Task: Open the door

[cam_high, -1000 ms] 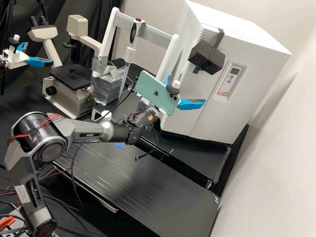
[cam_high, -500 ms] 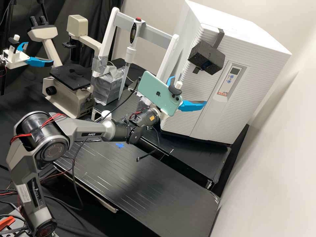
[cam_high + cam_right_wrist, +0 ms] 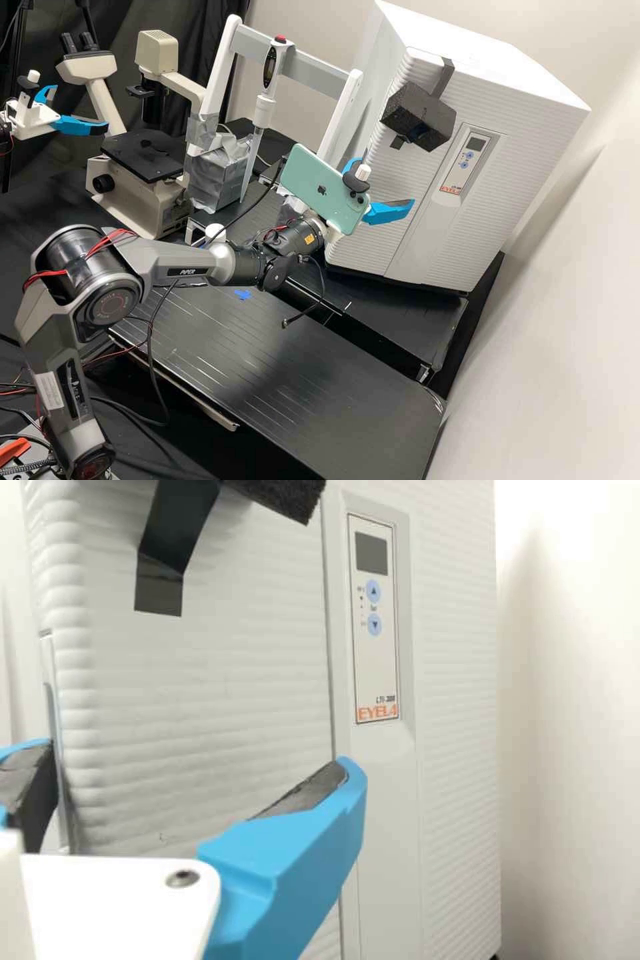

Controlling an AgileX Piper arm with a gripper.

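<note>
Your claw [image 3: 387, 181] is spreading its blue fingers wide, hovering just beside the closed door [image 3: 417, 175], which is standing toward three o'clock on the white cabinet [image 3: 487, 57]. A green phone [image 3: 313, 183] is sitting at nine; a black block [image 3: 427, 123] is jutting out at one.

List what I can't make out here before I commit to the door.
- Gripper, high view: its base is partly hidden by the phone; I can't tell whether the far finger touches the door.
- Grey side strip, wrist view: lower part hidden behind the gripper.
- Cabinet interior, high view: hidden by its front.
- Dark block, wrist view: cut off by the upper edge.
- Phone screen, high view: faces away.
</note>
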